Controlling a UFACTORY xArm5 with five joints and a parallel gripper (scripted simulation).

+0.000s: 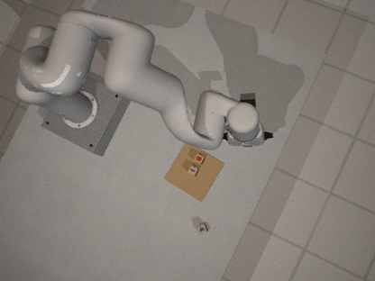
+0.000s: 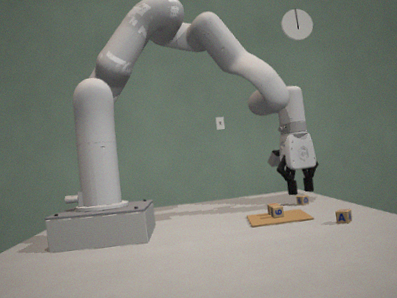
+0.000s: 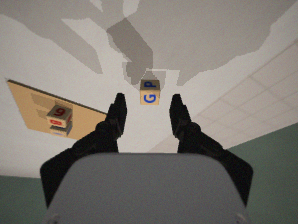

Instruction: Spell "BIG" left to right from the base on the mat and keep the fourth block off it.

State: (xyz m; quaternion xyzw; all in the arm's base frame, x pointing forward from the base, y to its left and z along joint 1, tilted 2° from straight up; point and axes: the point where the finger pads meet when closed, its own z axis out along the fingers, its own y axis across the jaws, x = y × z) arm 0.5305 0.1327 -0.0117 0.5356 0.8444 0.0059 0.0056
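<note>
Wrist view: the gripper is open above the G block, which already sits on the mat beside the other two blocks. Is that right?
Not quite. The gripper is open above the G block, but that block sits on the bare table, off the mat. The wrist view shows it clear of the mat's edge, and only two blocks are on the mat in the top view.

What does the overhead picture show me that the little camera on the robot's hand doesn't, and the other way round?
Only the overhead view shows the white arm's grey base plate, the whole tan mat with two blocks, and a lone wooden block with a blue letter off the mat. Only the hand camera shows the open black fingers framing a wooden block with blue G and P faces. Both show the mat and its red-lettered block.
</note>
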